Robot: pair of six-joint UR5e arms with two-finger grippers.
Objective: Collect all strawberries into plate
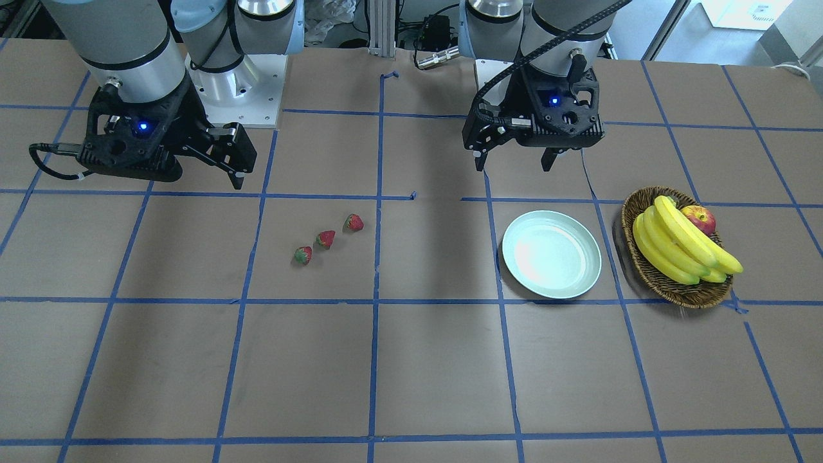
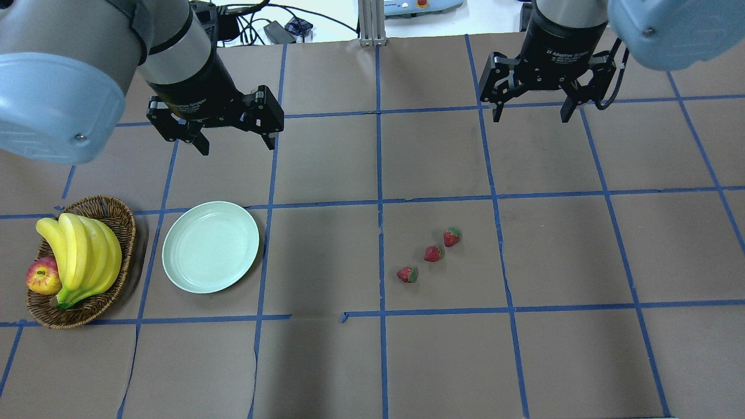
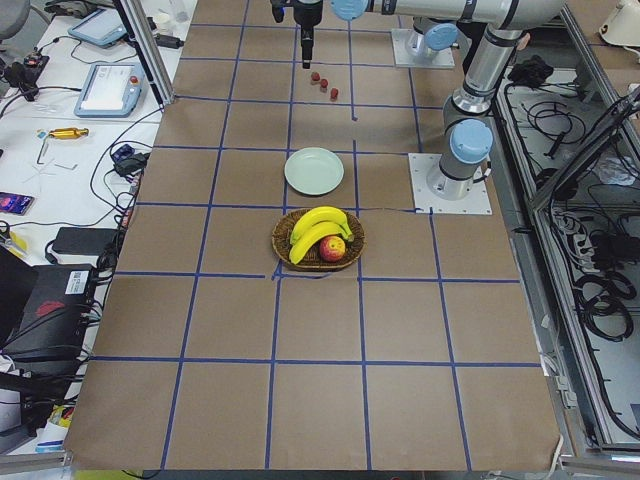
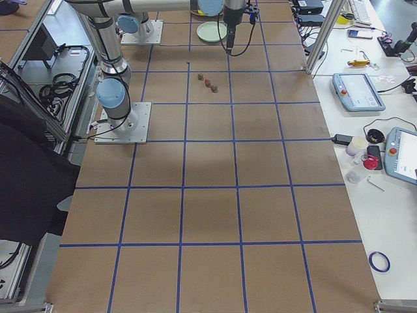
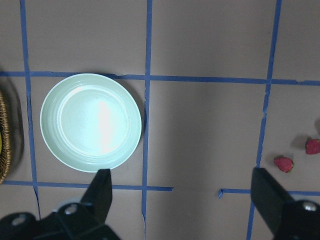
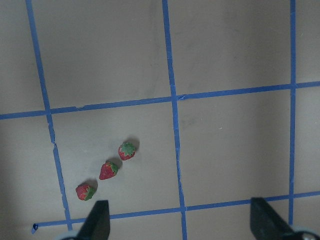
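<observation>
Three strawberries (image 2: 452, 237) (image 2: 432, 254) (image 2: 407, 274) lie in a short diagonal row on the brown table, right of centre in the overhead view. The right wrist view shows them too, as strawberries (image 6: 108, 170) below and left of its centre. The pale mint-green plate (image 2: 210, 246) sits empty on the left side. My left gripper (image 2: 237, 145) hangs open above the table behind the plate. High over the table and well behind the berries, my right gripper (image 2: 531, 115) is open too. Neither one holds anything.
A brown wicker basket (image 2: 123, 224) with bananas (image 2: 81, 250) and an apple (image 2: 43, 276) stands just left of the plate. Blue tape lines grid the table. Cables and devices lie beyond the table's far edge.
</observation>
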